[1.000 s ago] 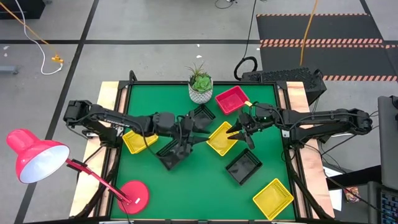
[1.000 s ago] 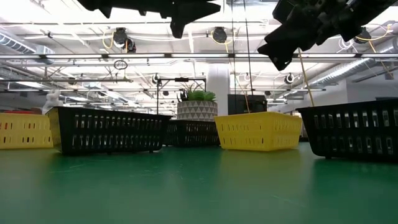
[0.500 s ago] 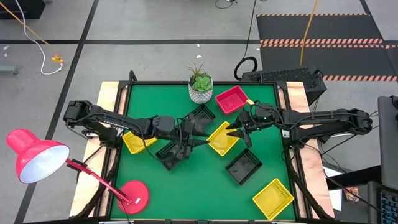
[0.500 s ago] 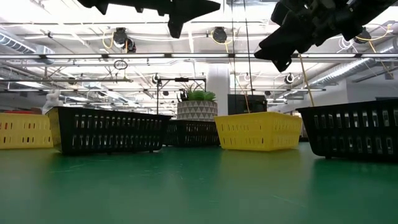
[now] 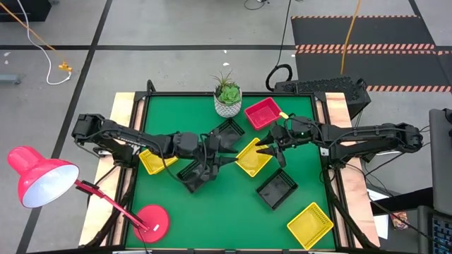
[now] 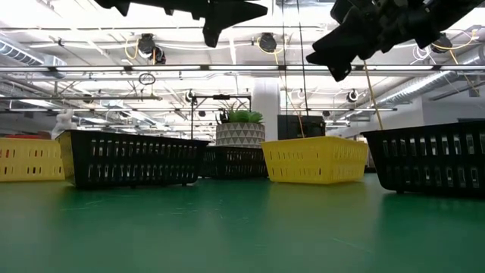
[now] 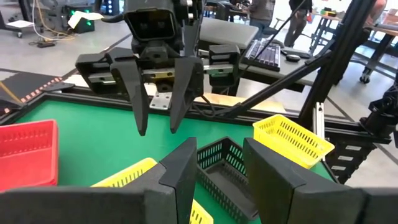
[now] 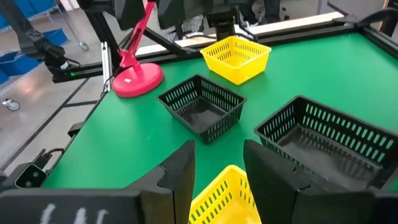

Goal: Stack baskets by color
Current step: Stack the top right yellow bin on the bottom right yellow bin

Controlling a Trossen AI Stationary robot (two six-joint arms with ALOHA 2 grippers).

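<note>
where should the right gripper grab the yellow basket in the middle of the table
Probably on its thin top rim, from above. The yellow basket sits upright and open-topped, turned corner-on, with the right gripper hovering open by its right edge. Its mesh walls look thin enough to pinch with one finger inside and one outside, near the middle of that nearest wall.

left end effector parted, right end effector parted, facing

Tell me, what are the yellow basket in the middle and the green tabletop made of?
The yellow basket in the middle looks like thin molded plastic: one even bright color, with rows of neat slots in its walls. The green tabletop looks like a smooth mat or painted board; in the low view it gives a soft sheen. Which of those it is, I cannot tell.
</note>
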